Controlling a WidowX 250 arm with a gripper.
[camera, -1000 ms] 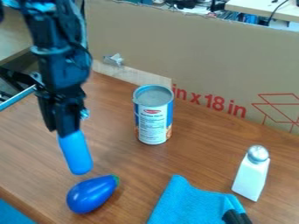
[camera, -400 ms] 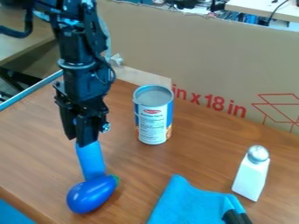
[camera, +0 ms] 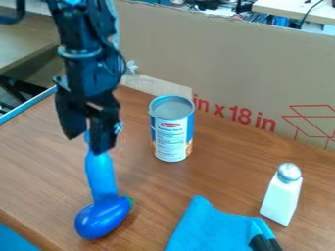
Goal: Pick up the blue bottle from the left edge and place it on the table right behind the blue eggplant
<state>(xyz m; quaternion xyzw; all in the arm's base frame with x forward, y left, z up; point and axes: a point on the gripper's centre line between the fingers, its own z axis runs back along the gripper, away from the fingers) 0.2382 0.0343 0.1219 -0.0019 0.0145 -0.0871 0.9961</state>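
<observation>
Arm: black, entering from the top edge at the upper left of the view, with the gripper point(camera: 85, 145) hanging over the left part of the table point(camera: 222, 179).
Jaws: parted, one to each side of the upper end of the blue elongated object; whether either side touches it cannot be told.
Blue elongated object point(camera: 101, 176): nearly upright, slightly tilted, rounded and narrower toward the top; its lower end meets the outline of the toy eggplant, contact or mere overlap being indistinguishable.
Toy eggplant point(camera: 101, 219): glossy blue, lying on its side on the table below the gripper, its small green stem end directed to the upper right.
Can point(camera: 172, 139): upright, to the right of the gripper and well apart from it; grey top, blue wrapper with a pale printed panel.
Shaker point(camera: 281, 198): white, tapered body with a silvery cap, standing near the right edge of the view.
Cloth point(camera: 209, 228): blue, spread at the lower edge, between the toy eggplant and the shaker; a black item point(camera: 262, 242) lies at its right corner.
Cardboard panel point(camera: 222, 63): brown, with red print, rising behind the can.
Table: brown wood grain, a pale blue strip point(camera: 26, 109) along its upper-left edge.
</observation>
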